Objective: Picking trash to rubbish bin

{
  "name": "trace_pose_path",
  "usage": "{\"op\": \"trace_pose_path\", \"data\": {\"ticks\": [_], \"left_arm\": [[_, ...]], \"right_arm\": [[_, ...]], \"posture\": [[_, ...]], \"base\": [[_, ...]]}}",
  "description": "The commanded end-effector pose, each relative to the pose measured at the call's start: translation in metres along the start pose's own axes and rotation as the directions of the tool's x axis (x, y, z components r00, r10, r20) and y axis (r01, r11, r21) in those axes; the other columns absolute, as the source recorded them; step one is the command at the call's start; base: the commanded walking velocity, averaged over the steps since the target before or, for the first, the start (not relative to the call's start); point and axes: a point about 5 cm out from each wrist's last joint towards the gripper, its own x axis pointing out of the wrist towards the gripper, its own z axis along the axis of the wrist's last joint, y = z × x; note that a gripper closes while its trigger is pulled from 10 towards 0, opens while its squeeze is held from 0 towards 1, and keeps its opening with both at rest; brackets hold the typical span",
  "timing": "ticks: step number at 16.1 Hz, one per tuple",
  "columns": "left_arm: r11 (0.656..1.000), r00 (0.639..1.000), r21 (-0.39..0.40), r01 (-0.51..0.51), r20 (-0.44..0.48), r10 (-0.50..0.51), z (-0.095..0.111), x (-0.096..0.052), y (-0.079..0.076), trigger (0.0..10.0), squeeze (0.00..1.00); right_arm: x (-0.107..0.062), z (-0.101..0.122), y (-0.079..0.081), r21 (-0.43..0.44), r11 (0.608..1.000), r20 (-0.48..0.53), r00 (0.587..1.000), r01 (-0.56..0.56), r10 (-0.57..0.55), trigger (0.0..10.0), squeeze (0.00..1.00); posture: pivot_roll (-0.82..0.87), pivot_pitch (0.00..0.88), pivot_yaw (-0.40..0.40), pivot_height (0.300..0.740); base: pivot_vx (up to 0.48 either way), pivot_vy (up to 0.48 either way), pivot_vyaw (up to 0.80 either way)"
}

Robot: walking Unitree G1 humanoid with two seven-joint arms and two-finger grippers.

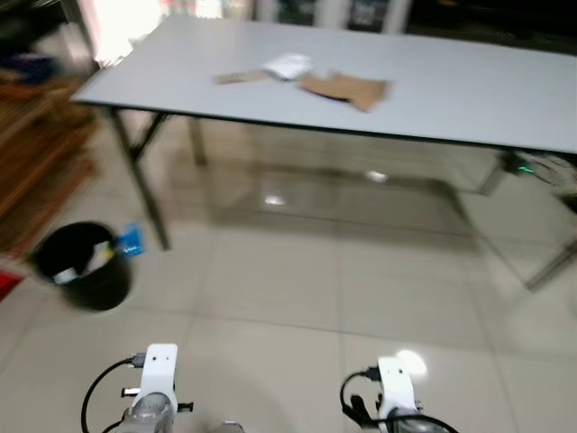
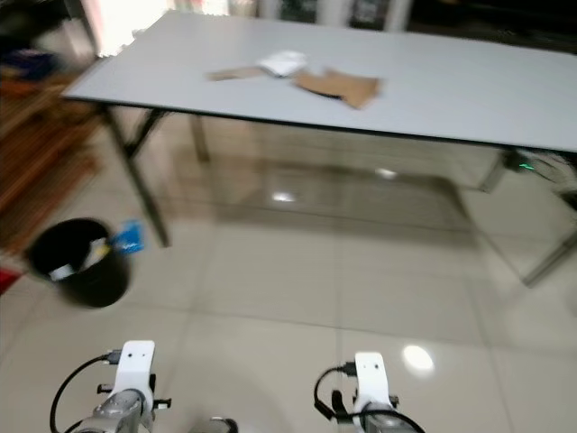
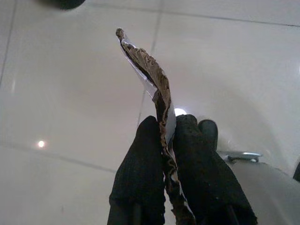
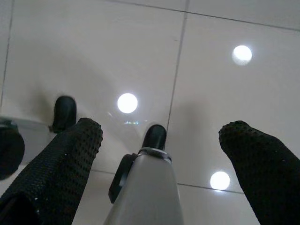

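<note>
Head views. The desk [image 1: 469, 90] is the reference landmark: a long, flat, pale grey top on dark folding legs, standing on glossy cream floor tiles [image 1: 297, 298]. On the desk top, toward its far left part, lie three pieces of trash: a flat brown cardboard piece [image 1: 344, 88], a crumpled white paper [image 1: 288, 65] just beside it, and a thin brown strip [image 1: 236, 78] next to the paper. These remain to be collected. The rubbish bin [image 1: 86, 266] stands on the floor in front of the desk's left legs; it is round, black and open-topped, with white and blue scraps already inside and at its rim. The two silver arms appear at the lower edge, well apart from the desk, which suggests a carrying phase toward the bin.

Left wrist view. The left gripper [image 3: 165, 140] has its fingers [image 3: 140, 173] closed on a torn cardboard scrap [image 3: 150, 77]. The scrap is thin, brown, ragged-edged and curved, with a white backing layer. It is pinched edge-on near its lower end, so most of it stands free above the floor tiles, ready for release.

Right wrist view. The right gripper [image 4: 159, 154] holds nothing; its textured black fingers [image 4: 61, 164] are spread wide above the tiles.
</note>
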Motion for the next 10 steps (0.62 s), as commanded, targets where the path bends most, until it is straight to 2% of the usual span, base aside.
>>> {"op": "trace_pose_path", "data": {"ticks": [1, 3, 6, 10], "left_arm": [[1.0, 1.0, 0.011, -0.009, -0.007, 0.009, -0.0041, -0.0005, 0.0015, 10.0, 0.0], [0.999, 1.0, 0.037, -0.017, -0.011, 0.017, -0.0041, -0.0005, 0.0021, 10.0, 0.0], [0.996, 0.998, 0.089, -0.033, -0.041, 0.037, -0.0084, -0.0008, 0.0016, 10.0, 0.0], [0.997, 0.999, 0.073, -0.013, -0.03, 0.015, -0.0081, -0.0011, -0.0015, 10.0, 0.0]], "right_arm": [[0.0, 0.0, 0.0004, -0.007, 1.0, 0.001, 1.0, -0.001, 0.001, 10.0, 0.0], [0.0, -0.0007, 0.001, -0.011, 1.0, 0.0, 1.0, -0.002, 0.002, 10.0, 0.0], [0.0002, -0.0009, 0.0034, -0.021, 1.0, 0.002, 1.0, -0.007, 0.007, 10.0, 0.0], [-0.0001, -0.0021, 0.0019, -0.028, 1.0, 0.0, 1.0, -0.007, 0.007, 10.0, 0.0]], "posture": [[0.0, 0.038, -0.043, 0.74], [-0.01, 0.032, -0.04, 0.74], [-0.01, 0.027, -0.041, 0.74], [-0.01, 0.021, -0.043, 0.74]], "base": [[0.0, 0.0, 0.8], [0.0, 0.0, 0.8], [0.389, 0.0, 0.8], [0.0, 0.0, 0.8]]}}
